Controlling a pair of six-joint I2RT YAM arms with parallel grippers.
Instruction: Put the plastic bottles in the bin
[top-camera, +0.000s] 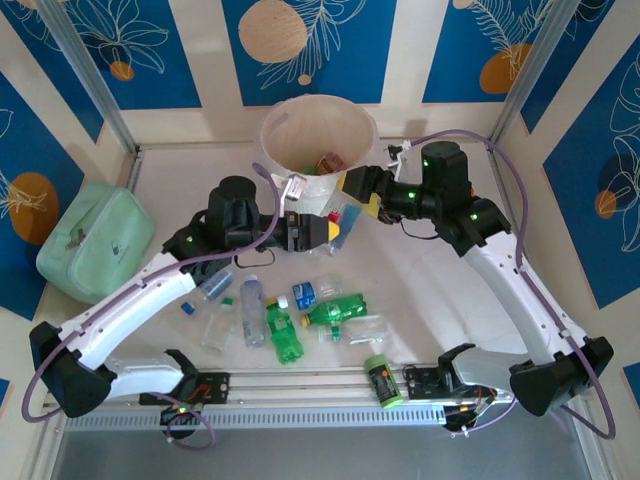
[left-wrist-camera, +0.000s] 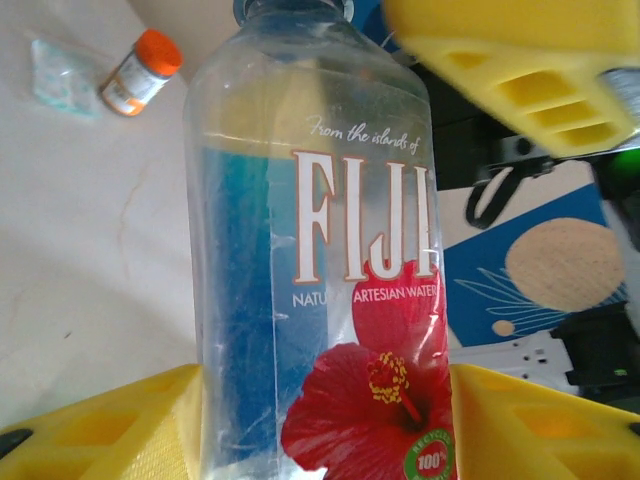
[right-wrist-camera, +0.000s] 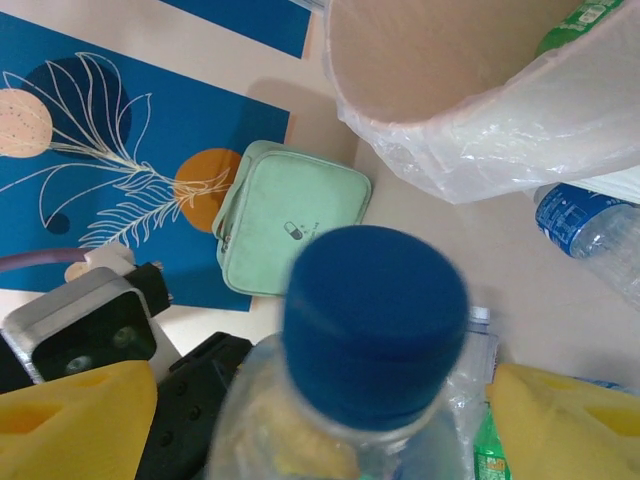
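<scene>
Passing, top view: left gripper (top-camera: 318, 232) clamps a Fiji water bottle (top-camera: 340, 213) at frame centre, just below the white bin (top-camera: 290, 120); right gripper (top-camera: 362, 192) reaches in from the right, with loose bottles (top-camera: 285, 335) lying lower down.
Left wrist view: both yellow fingers (left-wrist-camera: 110, 430) press the Fiji water bottle's (left-wrist-camera: 320, 250) lower sides; the other gripper's finger (left-wrist-camera: 520, 70) sits upper right.
Right wrist view: right gripper (right-wrist-camera: 320, 420) is spread wide either side of the blue cap (right-wrist-camera: 375, 320), not visibly touching; bin and liner (right-wrist-camera: 520, 130) upper right.
Risk: if the left jaws release before the right jaws close, the slick bottle would likely drop short of the bin; a swing could snag the liner.
</scene>
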